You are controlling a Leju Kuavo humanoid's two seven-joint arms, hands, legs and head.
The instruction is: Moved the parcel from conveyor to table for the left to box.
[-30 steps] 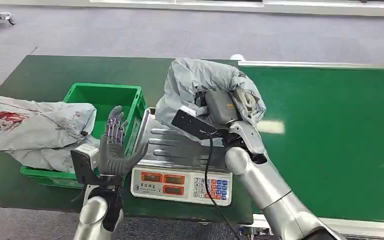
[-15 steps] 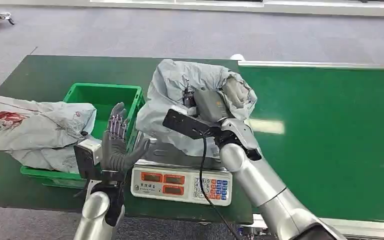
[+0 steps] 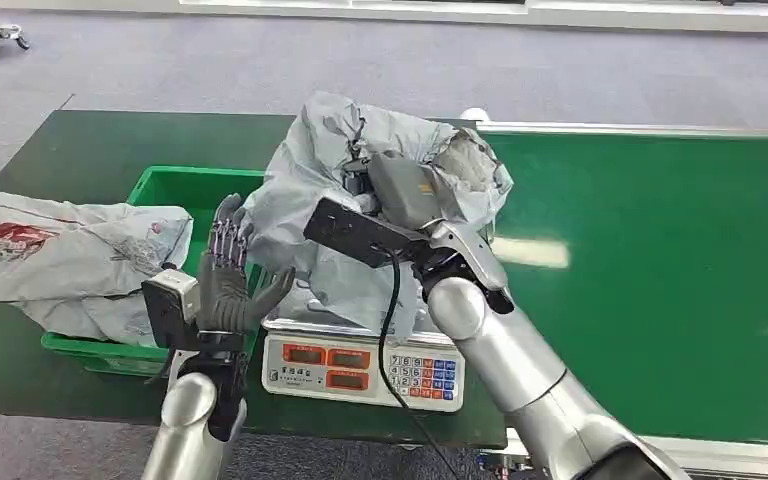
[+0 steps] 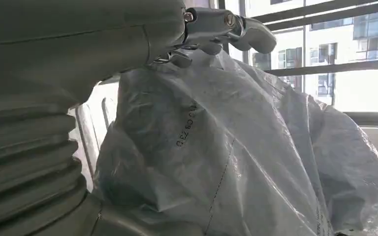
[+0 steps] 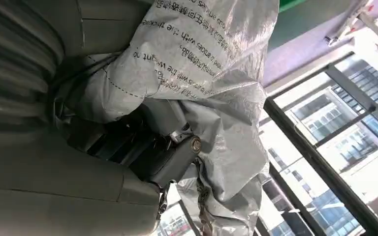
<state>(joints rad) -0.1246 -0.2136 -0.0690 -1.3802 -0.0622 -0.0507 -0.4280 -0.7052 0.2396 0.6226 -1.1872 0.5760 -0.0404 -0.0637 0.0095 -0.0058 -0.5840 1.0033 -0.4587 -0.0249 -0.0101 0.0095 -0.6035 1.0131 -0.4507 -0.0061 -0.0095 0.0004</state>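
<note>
While the right hand (image 3: 400, 190) grips the grey parcel (image 3: 310, 190) above the scale (image 3: 360, 365), the left hand (image 3: 228, 285), fingers spread and holding nothing, waits just beside the parcel's hanging edge, the nearer free hand.

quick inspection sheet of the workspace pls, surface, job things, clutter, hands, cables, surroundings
surface: dark green table; brighter green conveyor on the robot's right.
job's things: grey parcel, crumpled, held up over the scale; whether it touches the pan cannot be told. Green box beside the scale.
clutter: another grey bag with red print lying over the box's edge.
hands: right hand grips the parcel, its fingers buried in the wrap. Left hand raised, spread, holding nothing, close beside the parcel.
cables: black cable hanging from the right wrist across the scale's front.
surroundings: grey floor; windows in the wrist views.
</note>
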